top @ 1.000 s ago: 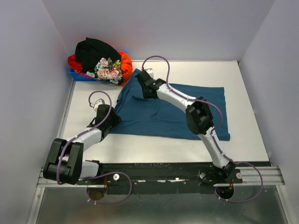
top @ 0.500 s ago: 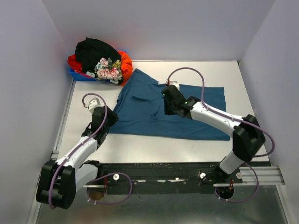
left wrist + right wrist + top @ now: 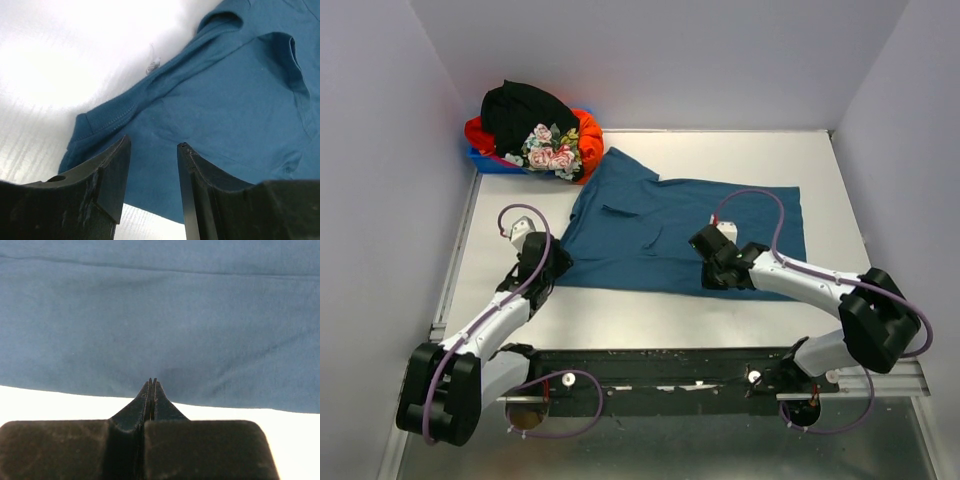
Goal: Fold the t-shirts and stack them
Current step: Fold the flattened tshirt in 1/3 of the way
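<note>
— How does the left pincer (image 3: 152, 145) stand?

— Its two fingers are spread with nothing between them. It is over the sleeve corner of the teal t-shirt (image 3: 660, 235), at about 8 o'clock on the cloth. I cannot tell whether the tips touch the fabric.

— And the right pincer (image 3: 151, 382)?

— That one is pressed closed, with only a hairline between the fingers. The tips sit right at the shirt's near hem, around 5 o'clock on it, where blue meets white. I can't tell if any cloth is caught in them.

— Where is the shirt itself?

— It is spread flat in the middle of the counter (image 3: 650, 315), with a few small wrinkles at its left half and one sleeve pointing toward 11 o'clock.

— What about the others?

— They are heaped at 11 o'clock in the far left corner. The black shirt (image 3: 525, 110) is on top, the orange-red shirt (image 3: 585, 130) is beneath it, and the flowered shirt (image 3: 552, 150) faces front. All of them are piled over a blue bin (image 3: 485, 160).
</note>
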You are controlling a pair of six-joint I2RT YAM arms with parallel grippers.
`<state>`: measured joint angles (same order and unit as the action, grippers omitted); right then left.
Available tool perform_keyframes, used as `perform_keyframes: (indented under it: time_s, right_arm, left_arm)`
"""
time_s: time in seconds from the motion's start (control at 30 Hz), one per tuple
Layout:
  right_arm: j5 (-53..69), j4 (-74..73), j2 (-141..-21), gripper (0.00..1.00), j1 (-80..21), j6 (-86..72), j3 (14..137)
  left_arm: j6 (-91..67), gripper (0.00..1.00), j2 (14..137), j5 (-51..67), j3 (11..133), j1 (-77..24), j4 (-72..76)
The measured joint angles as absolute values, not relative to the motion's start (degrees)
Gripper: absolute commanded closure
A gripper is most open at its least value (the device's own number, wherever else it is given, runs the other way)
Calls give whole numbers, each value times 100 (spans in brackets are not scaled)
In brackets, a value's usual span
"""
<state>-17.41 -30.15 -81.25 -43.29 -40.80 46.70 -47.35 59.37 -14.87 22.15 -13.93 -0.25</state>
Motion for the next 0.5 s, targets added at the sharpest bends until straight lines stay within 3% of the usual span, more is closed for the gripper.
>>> perform_keyframes:
  time_s: [0.1, 0.43, 0.5]
  right_arm:
    - [-1806, -3105, -8322, 99, -4329, -4307, 4670]
    - [-1872, -3271, -8774, 99, -4329, -4628, 4753]
    - [-1870, -3273, -8777, 99, -4327, -4670, 4753]
  left_arm:
    - [-4779, 51, 6038, -1481, 2217, -1533, -23]
    - [-4790, 87, 6879, -1487, 2683, -1896, -19]
    - [-4799, 89, 6945, -1494, 2716, -1927, -8]
